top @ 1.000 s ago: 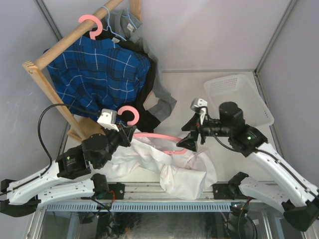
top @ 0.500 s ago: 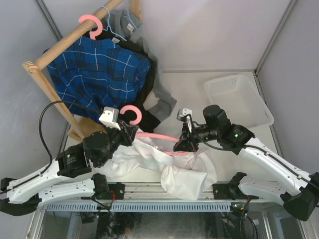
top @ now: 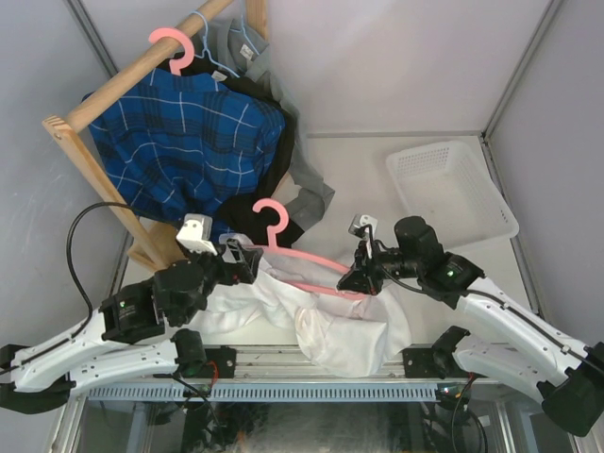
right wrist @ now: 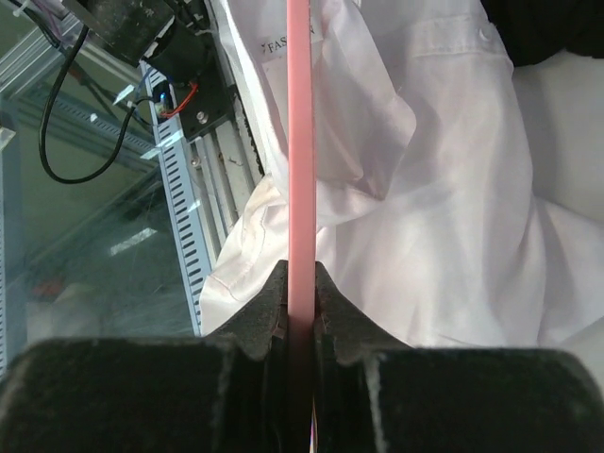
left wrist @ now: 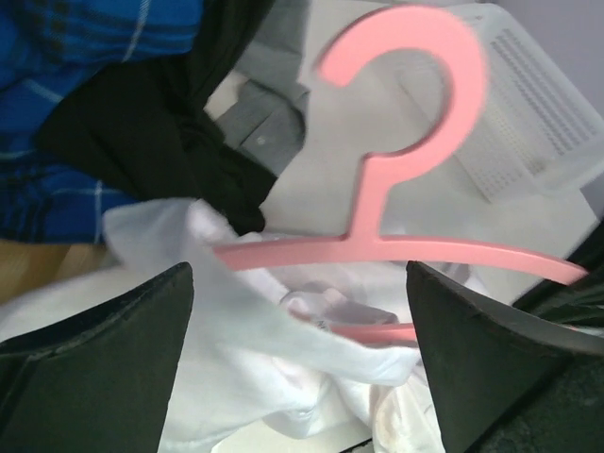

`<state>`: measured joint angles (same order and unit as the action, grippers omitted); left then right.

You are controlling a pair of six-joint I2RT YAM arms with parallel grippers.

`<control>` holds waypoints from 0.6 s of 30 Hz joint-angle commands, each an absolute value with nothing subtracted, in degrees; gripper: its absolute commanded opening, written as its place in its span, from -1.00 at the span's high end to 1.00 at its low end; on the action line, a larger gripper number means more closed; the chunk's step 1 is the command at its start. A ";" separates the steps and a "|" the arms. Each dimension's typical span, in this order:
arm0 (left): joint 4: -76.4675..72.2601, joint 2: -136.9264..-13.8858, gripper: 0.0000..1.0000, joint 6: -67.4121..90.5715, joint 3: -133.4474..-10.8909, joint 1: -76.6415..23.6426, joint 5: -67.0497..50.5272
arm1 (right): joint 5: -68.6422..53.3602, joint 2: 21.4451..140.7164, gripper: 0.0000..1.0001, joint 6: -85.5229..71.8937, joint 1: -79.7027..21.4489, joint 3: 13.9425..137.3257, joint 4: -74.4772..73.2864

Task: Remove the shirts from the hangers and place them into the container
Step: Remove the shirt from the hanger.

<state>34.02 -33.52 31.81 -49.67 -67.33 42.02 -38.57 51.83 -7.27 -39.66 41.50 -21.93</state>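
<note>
A pink hanger (top: 307,267) lies tilted over the crumpled white shirt (top: 335,326) at the table's near edge, with part of the shirt still draped on its bar. My right gripper (top: 362,280) is shut on the hanger's right arm, and the pink bar (right wrist: 300,142) runs straight out between the jaws (right wrist: 300,293). My left gripper (top: 242,259) stands open just left of the hook (left wrist: 406,85), both fingers (left wrist: 104,359) clear of the hanger. The blue plaid shirt (top: 184,142), black shirt (top: 253,215) and grey shirt (top: 307,189) hang from the rack. The white container (top: 453,189) sits at the right.
The wooden rack (top: 90,165) slants across the back left and carries another pink hanger (top: 173,47) and a light-blue wire hanger (top: 215,58). Grey walls enclose the table. The metal rail (top: 283,387) and arm bases line the near edge.
My right gripper moved in and shut on the hanger's arm. My left gripper then let go of the hanger neck and opened. The hook swung a little to the right.
</note>
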 commanded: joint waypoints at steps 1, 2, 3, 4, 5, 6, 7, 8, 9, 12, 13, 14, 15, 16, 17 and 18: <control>46.27 -33.29 -0.99 46.13 -48.41 -67.20 52.50 | -36.97 49.28 1.00 -7.83 -38.63 41.52 -17.17; 48.47 -33.38 -1.00 49.36 -48.12 -67.09 53.16 | -37.36 49.16 1.00 -7.98 -38.59 41.50 -17.35; 48.96 -33.35 -1.00 50.91 -47.17 -67.02 52.73 | -37.73 49.01 1.00 -8.15 -38.63 41.53 -17.44; 48.47 -33.32 -1.00 51.54 -46.01 -66.80 51.46 | -38.17 48.85 1.00 -8.29 -38.73 41.44 -17.45; 48.40 -33.38 -1.00 52.83 -44.85 -66.56 50.64 | -38.44 48.80 1.00 -8.41 -38.87 41.35 -17.35; 48.71 -33.58 -1.00 54.90 -44.01 -66.42 50.21 | -38.45 48.64 1.00 -8.62 -39.11 41.39 -17.33; 48.39 -33.68 -1.00 56.34 -43.24 -66.31 49.82 | -38.41 48.48 1.00 -8.74 -39.38 41.36 -17.36; 47.18 -33.83 -1.00 56.89 -42.10 -66.34 49.52 | -38.29 48.44 1.00 -8.76 -39.68 41.29 -17.32; 45.58 -33.87 -1.00 57.02 -41.35 -66.21 49.00 | -38.21 48.30 1.00 -8.83 -40.05 41.28 -17.40; 45.75 -34.69 -0.67 58.55 -41.97 -65.37 49.81 | -36.90 47.94 1.00 -8.80 -40.96 41.26 -17.90; 47.79 -35.18 -0.60 59.78 -42.61 -65.25 51.10 | -35.74 47.67 1.00 -8.71 -41.11 41.25 -18.25; 49.79 -35.39 -0.47 60.98 -43.08 -65.00 52.48 | -34.84 47.33 1.00 -8.62 -41.16 41.26 -18.73; 51.63 -35.44 -0.38 61.99 -43.28 -64.66 53.70 | -34.41 46.83 1.00 -8.50 -41.09 41.26 -19.28; 53.41 -35.24 -0.21 62.92 -43.31 -63.92 54.72 | -34.73 46.06 1.00 -8.11 -40.91 41.28 -19.70; 54.42 -34.68 0.01 63.27 -43.20 -62.65 55.04 | -35.27 45.26 1.00 -7.82 -40.73 41.34 -20.11; 54.70 -33.82 0.22 62.93 -42.97 -61.24 54.66 | -35.40 44.14 1.00 -7.60 -40.63 41.65 -20.99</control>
<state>50.09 -35.20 58.85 -41.58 -64.66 50.41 -35.75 48.03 -7.97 -40.71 40.93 -22.20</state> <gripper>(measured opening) 0.539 0.049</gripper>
